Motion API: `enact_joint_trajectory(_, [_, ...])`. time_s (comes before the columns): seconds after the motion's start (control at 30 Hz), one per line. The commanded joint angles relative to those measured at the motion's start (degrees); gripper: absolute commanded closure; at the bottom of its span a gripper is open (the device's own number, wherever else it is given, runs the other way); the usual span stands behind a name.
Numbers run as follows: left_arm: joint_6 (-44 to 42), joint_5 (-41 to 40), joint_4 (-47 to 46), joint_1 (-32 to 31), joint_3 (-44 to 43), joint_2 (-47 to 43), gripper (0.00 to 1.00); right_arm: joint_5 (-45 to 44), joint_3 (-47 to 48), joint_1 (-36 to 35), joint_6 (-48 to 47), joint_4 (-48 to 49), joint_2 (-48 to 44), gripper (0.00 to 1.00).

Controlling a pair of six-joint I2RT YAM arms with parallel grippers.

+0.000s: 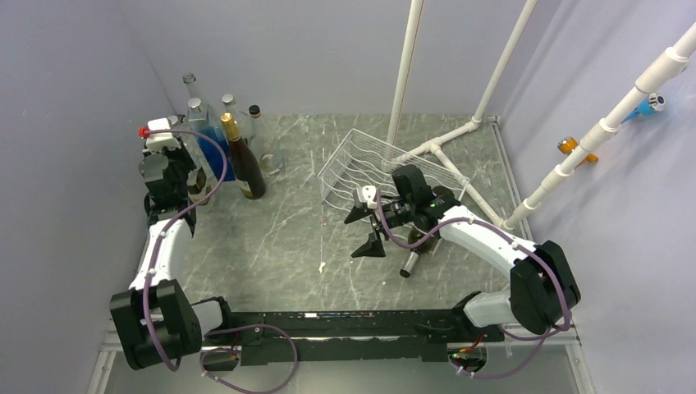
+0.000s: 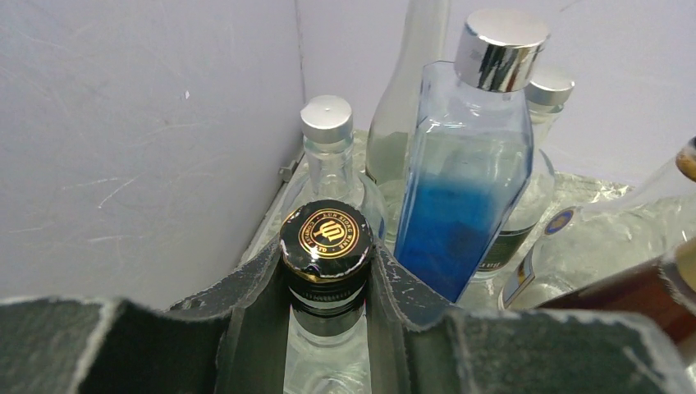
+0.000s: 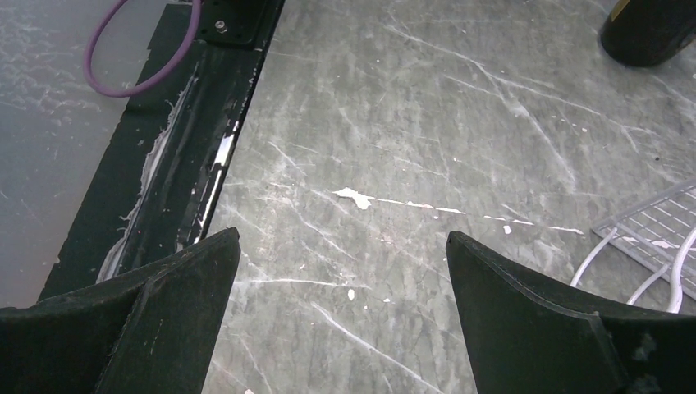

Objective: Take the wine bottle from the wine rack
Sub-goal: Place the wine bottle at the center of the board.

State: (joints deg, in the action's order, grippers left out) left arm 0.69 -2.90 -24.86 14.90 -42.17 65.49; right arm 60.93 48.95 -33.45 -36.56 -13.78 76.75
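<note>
Wine bottle (image 1: 410, 261) closest to me is a dark one with a silver cap. It lies on its side on the wine rack, half hidden under my right arm, its neck sticking out past the front edge. From above the rack's other wavy wire cradles look bare, but I judge this bottle is still on it, though my arm hides how it rests. My right pincer (image 1: 363, 231) hangs beside it, spread wide over bare stone and gripping nothing. I take the bottle for glass: stiff, smooth, likely heavy for its size, and breakable if dropped. Being round and on its side, it may roll at a nudge. The neck just below the cap looks the best hold, narrow enough for the pads and with the cap's lip to stop a slide. The wide body looks smoother and harder to span. Farther off, at the left wall, my left pincer (image 2: 328, 250) is clamped on the neck of a clear bottle (image 2: 327, 234) with a black and gold cap. It stands upright among others, a blue bottle (image 2: 460, 197) just beside it.
</note>
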Motion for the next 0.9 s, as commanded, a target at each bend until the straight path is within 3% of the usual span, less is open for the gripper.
enact_joint_trajectory(0.0, [1.86, 2.37, -13.33, 1.42, -5.77, 0.18, 1.0, 0.69, 2.63, 0.2, -1.8, 0.02, -1.47, 0.0])
enact_joint_trajectory(0.23, [1.46, 2.05, -13.98, 2.54, -5.5, 2.62, 0.99, 0.6, 2.73, 0.21, -2.25, -0.36, -1.17, 0.0])
enact_joint_trajectory(0.6, [0.67, 1.58, -14.45, 2.57, -2.62, 2.81, 0.42, 0.57, 2.82, 0.17, -2.47, -0.58, -1.37, 0.0])
enact_joint_trajectory(0.87, [1.07, -0.78, -12.48, 2.59, -2.12, 0.91, 0.19, 0.51, 2.82, 0.22, -2.64, -0.79, -1.75, 0.0])
